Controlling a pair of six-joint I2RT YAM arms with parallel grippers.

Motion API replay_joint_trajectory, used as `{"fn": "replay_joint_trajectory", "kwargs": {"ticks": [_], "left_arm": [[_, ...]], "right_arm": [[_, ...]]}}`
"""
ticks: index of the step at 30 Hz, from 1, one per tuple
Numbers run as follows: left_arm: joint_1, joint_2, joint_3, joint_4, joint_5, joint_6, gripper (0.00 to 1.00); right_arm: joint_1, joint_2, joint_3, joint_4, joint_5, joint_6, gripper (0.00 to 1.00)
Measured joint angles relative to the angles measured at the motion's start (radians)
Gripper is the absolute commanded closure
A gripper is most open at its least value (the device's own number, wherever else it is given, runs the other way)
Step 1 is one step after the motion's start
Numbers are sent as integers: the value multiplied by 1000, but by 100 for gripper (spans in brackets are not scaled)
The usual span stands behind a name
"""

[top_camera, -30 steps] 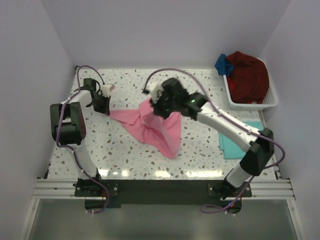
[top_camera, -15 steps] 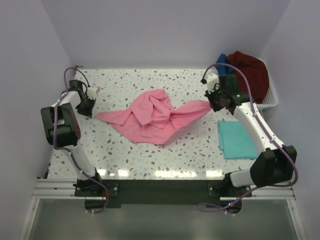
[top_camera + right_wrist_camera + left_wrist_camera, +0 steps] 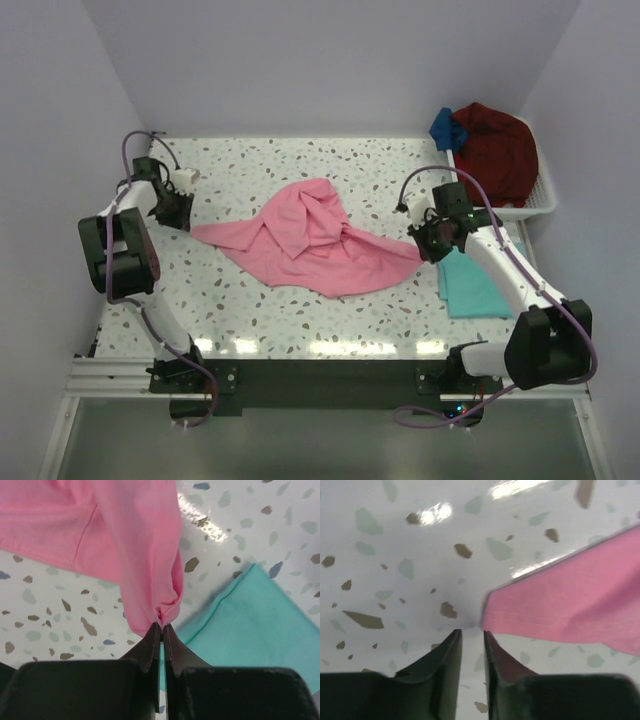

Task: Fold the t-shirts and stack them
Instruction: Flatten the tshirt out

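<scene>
A pink t-shirt (image 3: 310,240) lies spread and rumpled across the middle of the table. My right gripper (image 3: 428,250) is shut on its right corner, low over the table beside a folded teal t-shirt (image 3: 480,282). In the right wrist view the pink cloth (image 3: 135,540) bunches between the closed fingertips of the right gripper (image 3: 161,625), with the teal t-shirt (image 3: 250,625) just to the right. My left gripper (image 3: 183,215) is at the shirt's left tip. The left wrist view shows that gripper (image 3: 471,631) slightly open on bare table, and the pink corner (image 3: 560,605) lies just past its right finger.
A white basket (image 3: 545,205) at the back right holds a dark red garment (image 3: 495,150) and a blue one (image 3: 445,128). Walls close in the speckled table (image 3: 260,310) on the left, back and right.
My right gripper swept right with the pink corner, spreading the shirt, then came down toward the teal shirt. My left gripper opened and let go of the left corner.
</scene>
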Motion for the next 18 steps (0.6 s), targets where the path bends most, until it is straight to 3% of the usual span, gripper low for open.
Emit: {"fn": "replay_joint_trajectory", "kwargs": {"ticks": [1,4,10,15,18], "left_arm": [[-8,-15,-6,-2,35,4,57],[-75,-101,-56,2,90,12,48],[-289,-211,-133,23,116,-21,51],[-283,-113,-142,40,77,-61,53],[-272,-66,-137,41,50,-77,52]], "right_arm": [[0,-10,-16,-15,-11,-7,100],[0,-26,-41,-58,-39,-25,100],[11,-35,-41,-126,-107,-70,100],[51,-35,-41,-203,-182,-146,100],[165,-32,-41,-227,-203,-173,100]]}}
